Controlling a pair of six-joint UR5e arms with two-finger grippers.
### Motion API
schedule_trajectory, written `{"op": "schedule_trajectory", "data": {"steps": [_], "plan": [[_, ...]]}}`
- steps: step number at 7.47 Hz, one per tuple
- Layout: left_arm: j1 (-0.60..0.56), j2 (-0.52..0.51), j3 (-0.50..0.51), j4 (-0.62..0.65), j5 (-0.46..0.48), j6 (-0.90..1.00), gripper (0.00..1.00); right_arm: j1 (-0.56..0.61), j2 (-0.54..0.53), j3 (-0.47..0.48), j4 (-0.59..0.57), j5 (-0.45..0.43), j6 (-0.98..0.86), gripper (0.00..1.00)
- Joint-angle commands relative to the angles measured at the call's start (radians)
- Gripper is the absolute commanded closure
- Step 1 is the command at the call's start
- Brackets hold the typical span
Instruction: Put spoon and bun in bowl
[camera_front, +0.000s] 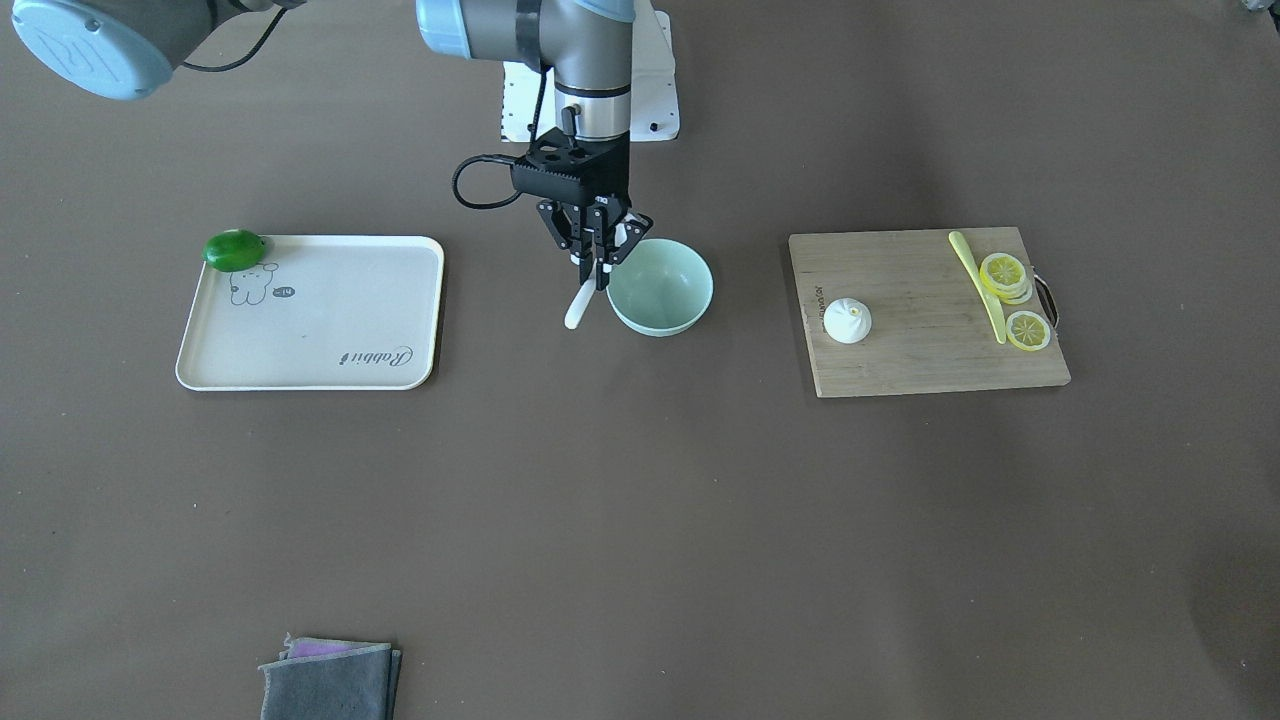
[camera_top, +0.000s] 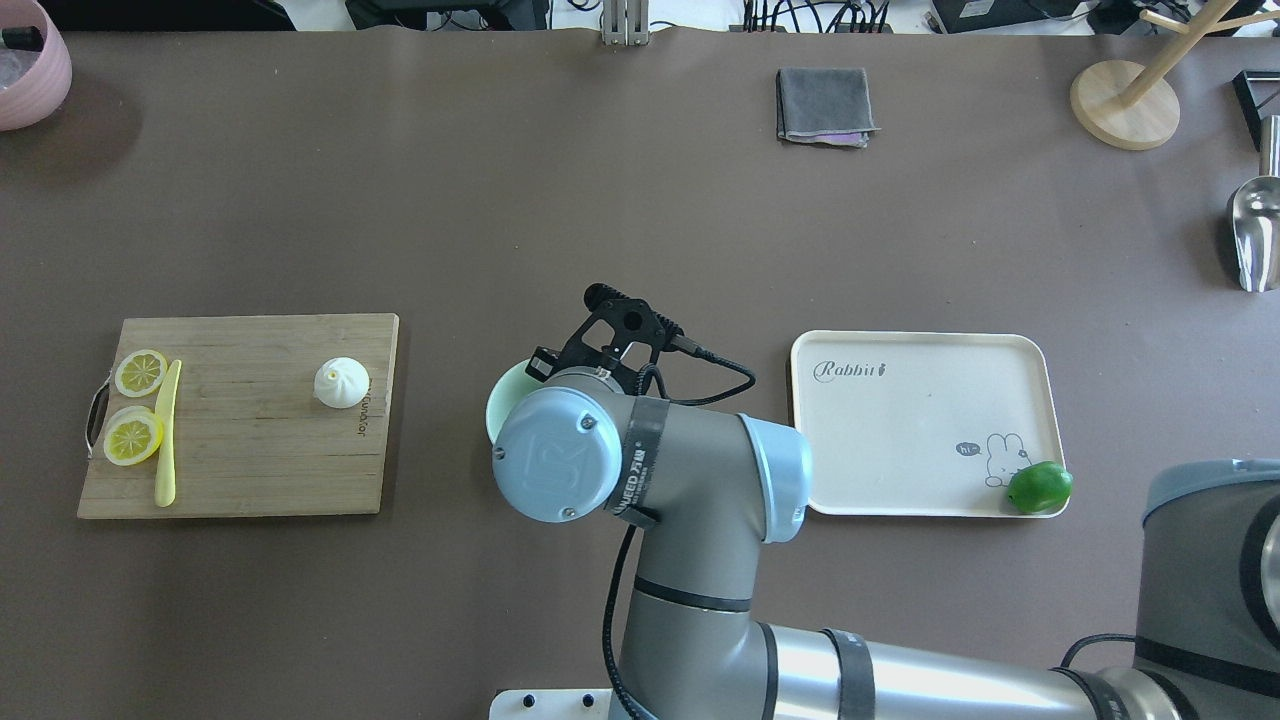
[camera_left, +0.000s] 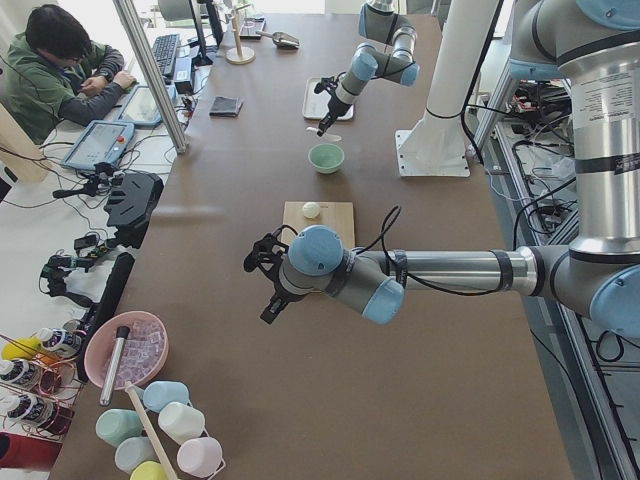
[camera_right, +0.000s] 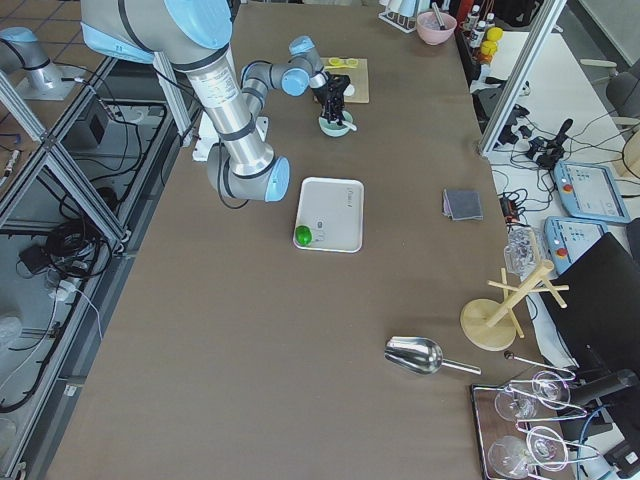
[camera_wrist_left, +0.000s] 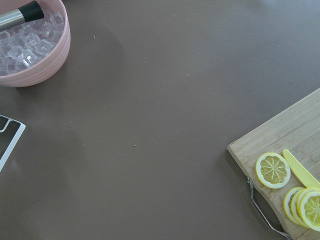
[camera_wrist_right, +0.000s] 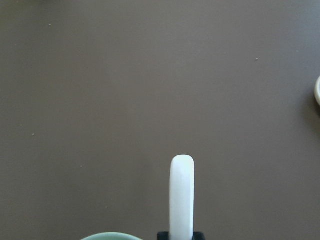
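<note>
Right gripper (camera_front: 597, 262) clamped on spoon (camera_front: 580, 306), hanging just beside rim of bowl (camera_front: 662, 290), handle pointing outside it; nothing visible in bowl yet. Bun (camera_front: 848, 321) untouched on cutting board (camera_front: 930, 350), well apart from bowl. Left gripper (camera_left: 268, 290) off over counter, empty, open or closed impossible to tell; both drops left to do.

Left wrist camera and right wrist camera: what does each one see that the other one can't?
Only the left wrist camera shows the pink bowl with ice cubes in it, a corner of the wooden cutting board, the lemon slices and the tip of the yellow knife. Only the right wrist camera shows the spoon, its white handle sticking forward, and a sliver of the mint-green bowl at the bottom edge. Both show the brown table.
</note>
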Motion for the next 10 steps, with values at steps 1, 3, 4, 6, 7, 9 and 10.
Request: {"op": "schedule_trajectory", "data": {"steps": [1, 3, 4, 6, 7, 9, 10], "plan": [[0.000, 0.000, 0.000, 0.000, -0.020, 0.000, 0.01, -0.025, 0.061, -0.070, 0.000, -0.037, 0.024, 0.71], [0.000, 0.000, 0.000, 0.000, -0.020, 0.000, 0.01, -0.038, 0.044, -0.073, -0.004, -0.116, 0.017, 0.00], [0.000, -0.001, -0.002, 0.000, -0.020, -0.002, 0.01, -0.036, 0.047, -0.060, -0.004, -0.118, -0.003, 0.00], [0.033, -0.008, -0.020, -0.026, -0.023, -0.122, 0.01, -0.001, 0.029, 0.024, -0.009, -0.081, -0.112, 0.00], [0.110, -0.009, -0.021, -0.152, -0.011, -0.246, 0.01, 0.040, -0.020, 0.084, -0.007, -0.023, -0.184, 0.00], [0.297, -0.046, -0.021, -0.340, 0.028, -0.445, 0.02, 0.163, -0.143, 0.216, -0.001, 0.111, -0.390, 0.00], [0.384, -0.049, -0.023, -0.430, 0.133, -0.542, 0.02, 0.247, -0.221, 0.302, 0.003, 0.226, -0.516, 0.00]]}}
